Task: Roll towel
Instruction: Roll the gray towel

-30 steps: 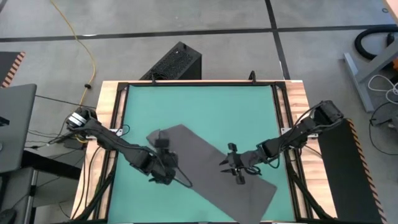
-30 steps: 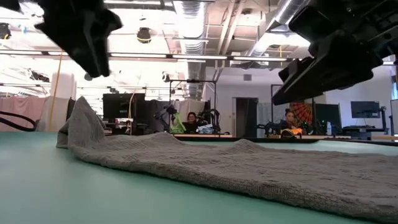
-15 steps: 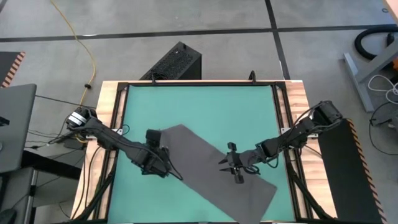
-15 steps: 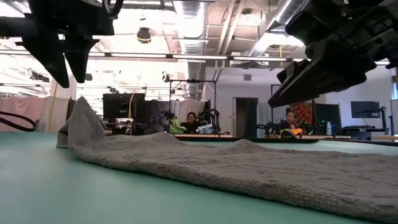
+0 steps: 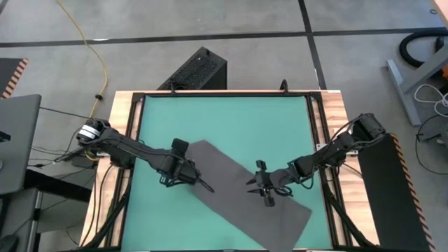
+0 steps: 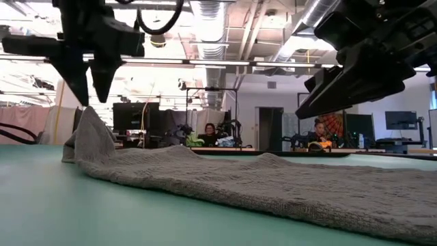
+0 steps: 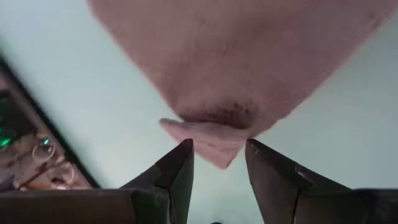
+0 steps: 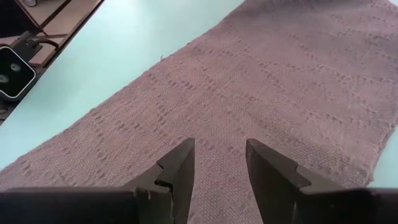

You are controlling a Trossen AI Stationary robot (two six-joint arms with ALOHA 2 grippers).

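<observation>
From above, the dark grey rectangular knitted towel (image 5: 241,192) lies diagonally on the smooth green mat (image 5: 224,119), left gripper (image 5: 203,186) over its upper-left end, right gripper (image 5: 260,192) over its middle. At table height, the cloth's weave looks coarse, one corner peaked. Both wrist views show parted, empty jaws above it.

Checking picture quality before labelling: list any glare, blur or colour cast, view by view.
High view: even light, sharp, the dark grey cloth towel clear on the green mat. Low view: ceiling lights glare, arms backlit into silhouettes. Left wrist view: soft and blurred, towel tinted pinkish. Right wrist view: sharper, weave visible, same pinkish cast.
</observation>
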